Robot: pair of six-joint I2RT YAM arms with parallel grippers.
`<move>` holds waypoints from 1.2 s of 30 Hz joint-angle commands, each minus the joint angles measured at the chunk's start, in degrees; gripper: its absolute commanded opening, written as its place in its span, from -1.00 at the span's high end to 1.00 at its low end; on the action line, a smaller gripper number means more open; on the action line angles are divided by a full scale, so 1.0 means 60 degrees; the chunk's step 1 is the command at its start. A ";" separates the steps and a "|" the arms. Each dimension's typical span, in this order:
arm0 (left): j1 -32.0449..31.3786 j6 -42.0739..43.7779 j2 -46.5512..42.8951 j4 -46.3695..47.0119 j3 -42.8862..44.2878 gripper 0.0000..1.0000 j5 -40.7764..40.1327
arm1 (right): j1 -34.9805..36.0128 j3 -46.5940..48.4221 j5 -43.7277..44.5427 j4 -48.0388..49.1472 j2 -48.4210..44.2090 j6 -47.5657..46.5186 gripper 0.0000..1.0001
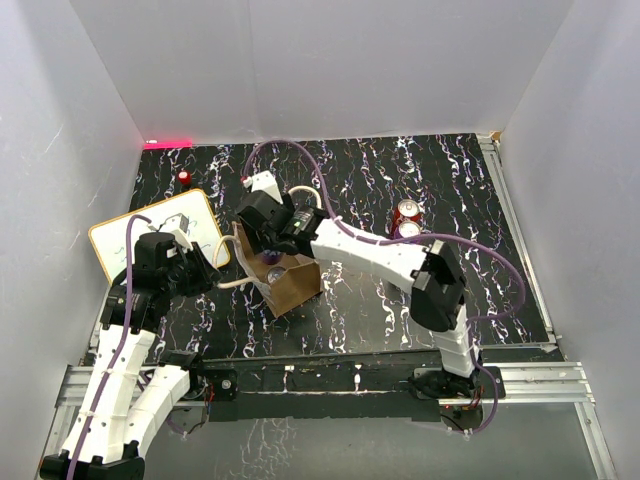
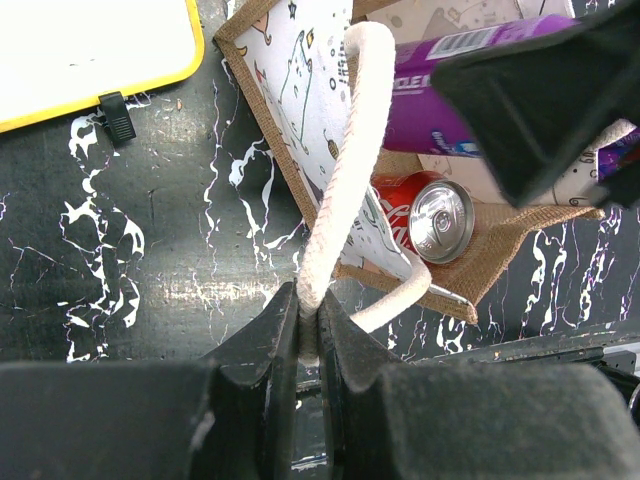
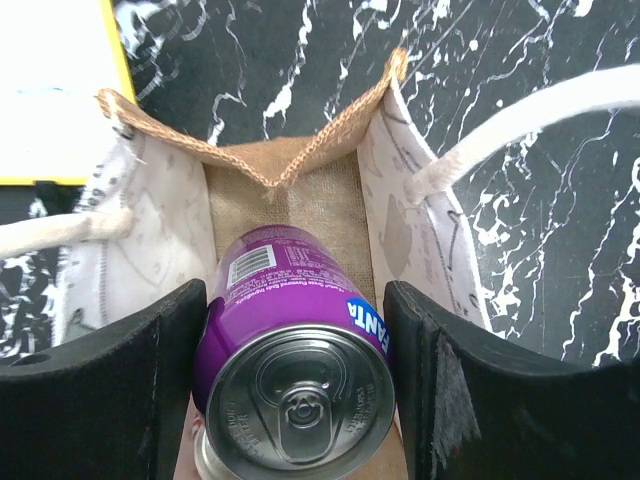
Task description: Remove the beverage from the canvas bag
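The tan canvas bag stands open on the black table, its mouth up. My left gripper is shut on one cream handle at the bag's left side, seen from above. My right gripper is at the bag's mouth, shut on a purple Fanta can, one finger on each side. The can's lower part is still between the bag's walls. The purple can shows in the left wrist view, with a red cola can standing inside the bag beneath it.
A yellow-rimmed whiteboard lies left of the bag, close to my left arm. Two cans stand on the table to the right. A small red thing sits farther back.
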 commanded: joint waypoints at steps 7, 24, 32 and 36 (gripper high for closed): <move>0.0060 0.0021 0.0022 0.0009 -0.0046 1.00 -0.0119 | -0.0008 -0.0588 0.0173 0.1842 -0.3295 -0.0111 0.85; 0.0060 0.0041 0.0106 0.0033 -0.0046 1.00 -0.0031 | -0.0017 -0.7067 0.1223 0.0258 -0.9205 0.2012 0.85; 0.0060 0.0050 0.0132 0.0039 -0.0045 1.00 -0.0031 | -0.0326 -0.9322 0.2735 -0.1632 -0.8731 0.4968 0.85; 0.0064 0.0056 0.0138 0.0034 -0.0050 1.00 -0.0031 | -0.1139 -0.9292 0.2513 -0.2072 -0.7696 0.5679 0.85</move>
